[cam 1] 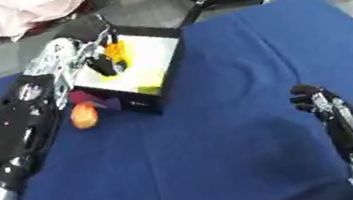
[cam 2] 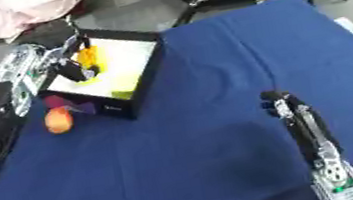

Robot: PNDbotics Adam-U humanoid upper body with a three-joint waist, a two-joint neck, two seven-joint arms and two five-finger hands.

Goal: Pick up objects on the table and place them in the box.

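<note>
Yellow object [cam 1: 116,50] pinched in left robot hand [cam 1: 103,62] over box [cam 1: 171,67]

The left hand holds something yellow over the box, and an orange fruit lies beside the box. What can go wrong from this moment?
1. The left hand holds the yellow object over the box, close to its near-left wall. If released there, it may hit the rim and fall outside.
2. The orange fruit lies on the blue table right beside the left forearm; pulling the arm back could knock it and make it roll.
3. The right hand rests far from the box, so it probably cannot catch anything.
</note>
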